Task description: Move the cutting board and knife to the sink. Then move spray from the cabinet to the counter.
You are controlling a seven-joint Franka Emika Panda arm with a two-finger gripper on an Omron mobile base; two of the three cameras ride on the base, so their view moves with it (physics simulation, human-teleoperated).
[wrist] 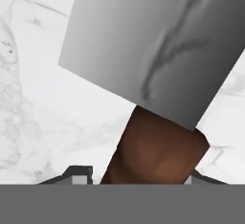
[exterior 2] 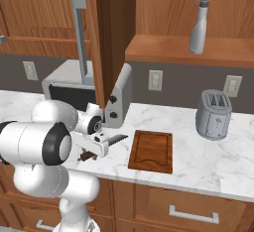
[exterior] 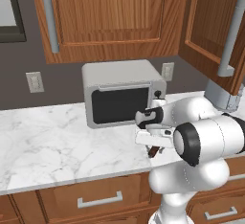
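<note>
The knife (wrist: 153,50) is tilted up from the white marble counter (exterior: 57,141), its broad grey blade pointing away from the hand. Its reddish-brown handle (wrist: 153,151) sits between the two fingertips of my gripper (wrist: 136,175), which hangs low over the counter in front of the oven (exterior: 154,146) (exterior 2: 94,149). The fingertips stand close on both sides of the handle; whether they press on it is unclear. The cutting board (exterior 2: 152,150) lies on the counter just right of the gripper. The spray (exterior 2: 200,23) stands upright on the shelf of the open cabinet (exterior 2: 198,50). The sink is out of view.
A grey toaster oven (exterior: 122,94) stands against the wall right behind the gripper. A silver toaster (exterior 2: 213,114) is on the counter right of the board. The open cabinet door (exterior 2: 111,37) hangs above the oven. Drawers (exterior: 98,200) run under the counter.
</note>
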